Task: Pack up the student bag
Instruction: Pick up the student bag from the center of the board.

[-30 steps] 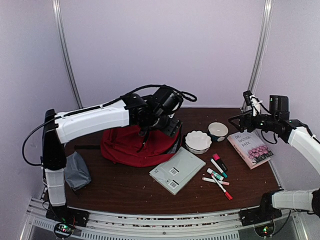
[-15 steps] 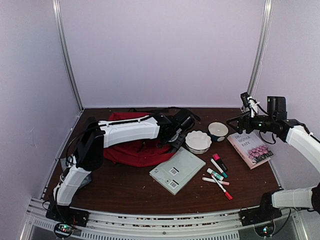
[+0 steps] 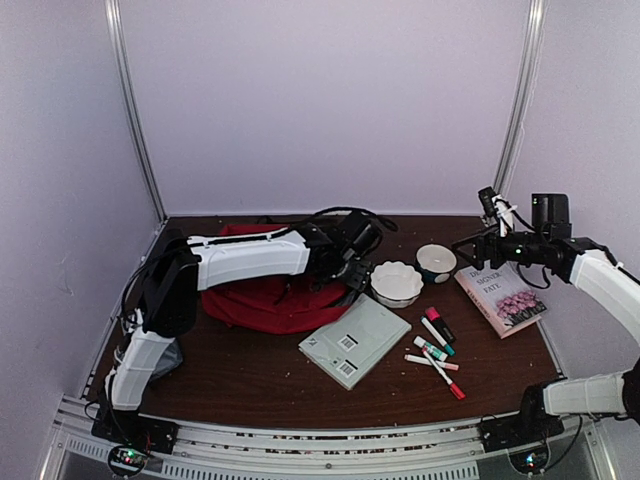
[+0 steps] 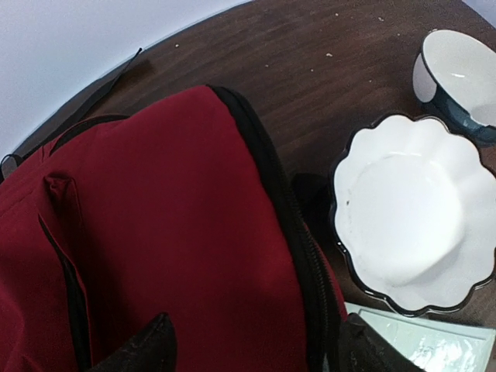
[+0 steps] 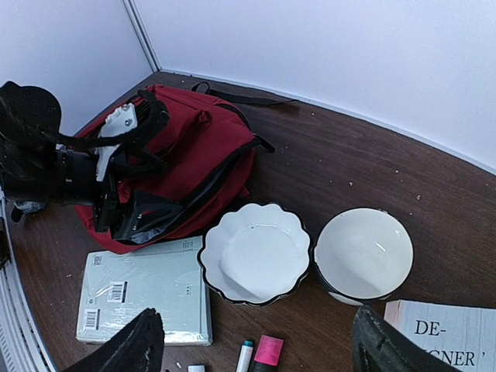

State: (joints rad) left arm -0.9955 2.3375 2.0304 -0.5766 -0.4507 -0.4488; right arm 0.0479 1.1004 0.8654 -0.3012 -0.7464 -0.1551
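Bag (image 3: 262, 305), from overhead, lies flat on the left rear of the surface (image 3: 250, 375), its long axis roughly left to right. The left pincer (image 3: 352, 288) hangs over its right-hand end, so the left arm is plainly the nearer one. The right pincer (image 3: 478, 226) hovers well apart, above the gap between round bowl (image 3: 436, 261) and book (image 3: 503, 297). A scalloped bowl (image 3: 396, 283) sits just beside the bag's right end, a folder (image 3: 355, 342) lies near its front corner, markers (image 3: 436, 350) are further right, and a pouch (image 3: 160, 352) is at the left edge (half hidden by the arm).

Left wrist view: the pincer (image 4: 256, 353) is spread wide and empty, one finger on each side of the black zipper band that runs away from the camera along the bag's (image 4: 163, 225) edge. The bag is directly below, so I judge a grab at that edge needs a short drop and no reach. Whether the zip is open I cannot tell. The scalloped bowl (image 4: 411, 217) crowds the right finger's side, leaving little room there.

Right wrist view: this pincer (image 5: 263, 345) is also wide apart and holds nothing. The bag (image 5: 205, 143) lies off to the left past both bowls. This arm's free room is over the book (image 5: 453, 333) and markers (image 5: 267, 353).
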